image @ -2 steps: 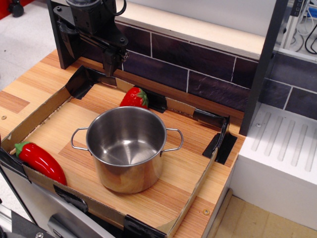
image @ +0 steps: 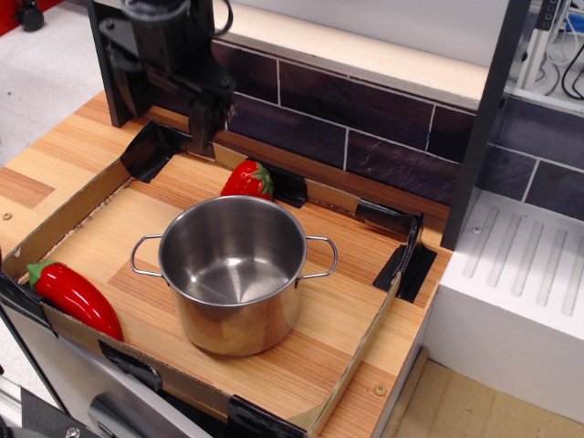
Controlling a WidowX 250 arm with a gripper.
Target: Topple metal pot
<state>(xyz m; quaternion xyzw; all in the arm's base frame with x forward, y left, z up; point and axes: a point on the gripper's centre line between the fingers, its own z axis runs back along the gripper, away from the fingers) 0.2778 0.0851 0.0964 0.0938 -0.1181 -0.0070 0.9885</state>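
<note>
Pot: the shiny stainless-steel cylindrical pot (image: 234,272) with two thin wire loop handles stands upright, mouth up and empty, at the centre of the wooden tabletop (image: 342,315) inside a low cardboard surround.
Arm: the black gripper (image: 206,123) hangs at about 11 o'clock from the pot, well apart from it and near the back edge.
Fingers: dark against a dark wall; they are wide apart.
Neighbours: a red toy strawberry (image: 248,180) just beyond the rim at 12 o'clock; a glossy red toy pepper (image: 73,297) at 9 o'clock.
Progress: nothing done yet, by my judgement; approach, contact and tipping all remain.
Writing: no brand, label or lettering readable.
</note>
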